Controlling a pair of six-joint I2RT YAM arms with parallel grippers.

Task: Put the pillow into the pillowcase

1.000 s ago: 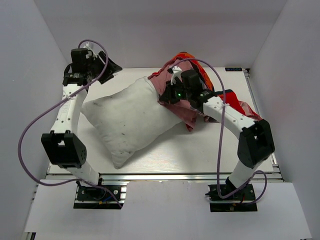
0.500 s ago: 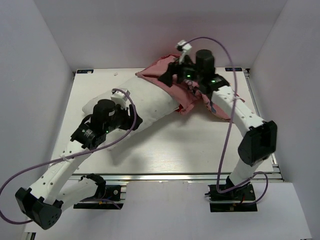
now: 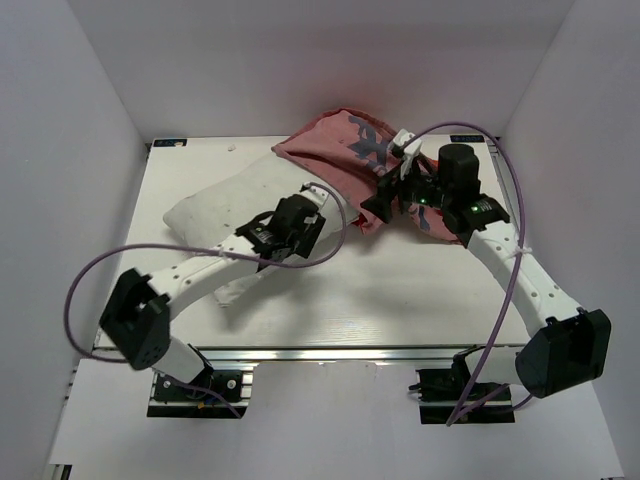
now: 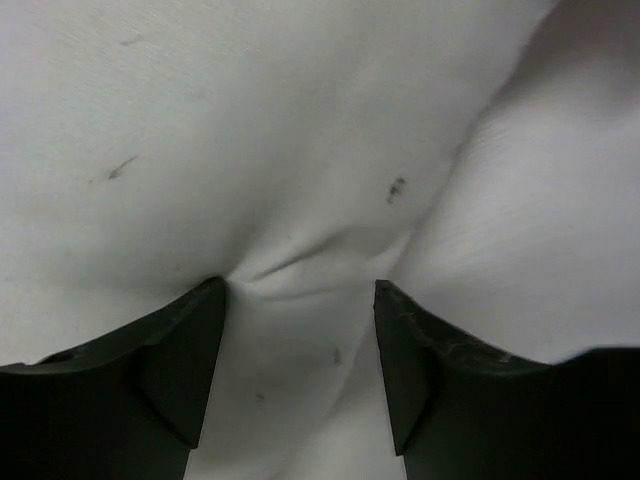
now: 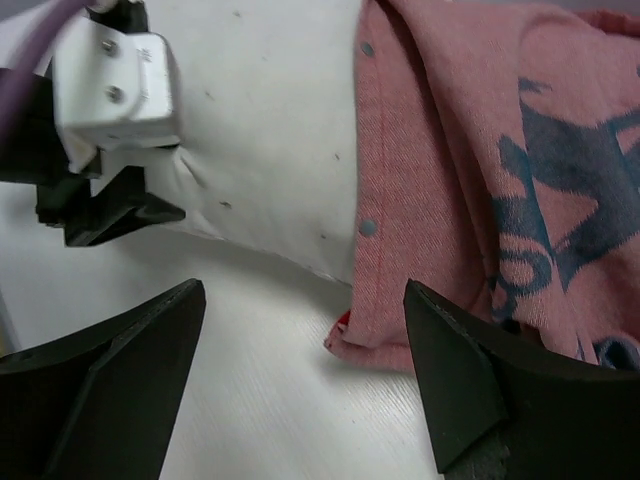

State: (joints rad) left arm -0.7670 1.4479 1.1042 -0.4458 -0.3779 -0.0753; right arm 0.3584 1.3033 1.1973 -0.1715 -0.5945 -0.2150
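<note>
Pillow (image 3: 225, 210) lies slantwise across the bench (image 3: 400, 290). Its near end points to the left front. Its far end is tucked inside the mouth of the case (image 3: 335, 150). More than half of the pillow shows bare.

Case is bunched at the back right, dull pink side out, with dark marks showing. A sliver of red peeks out at the lower hem corner.

Left claw (image 4: 300, 290) is down on the bare middle of the pillow. Jaws are spread and the tips are dug into the cloth, with a small pucker raised between them. It looks more like a press than a grip.

Right claw (image 5: 300, 290) hangs over the bench just beside the case mouth. Jaws are wide apart with nothing between them.

Handling, my guess:
- The pillow is light, plump and very soft, and it dents wherever it is touched. A pinch would likely catch only the skin and slide over the filling. Better to shove it by the bulk or grab a corner.
- The case is thin and limp, so the mouth will sag shut unless held. Best hold looks like the studded hem (image 5: 366, 180), which is doubled cloth and firmer than the rest.
- Likely snag: the pillow bunching up at the mouth.
</note>
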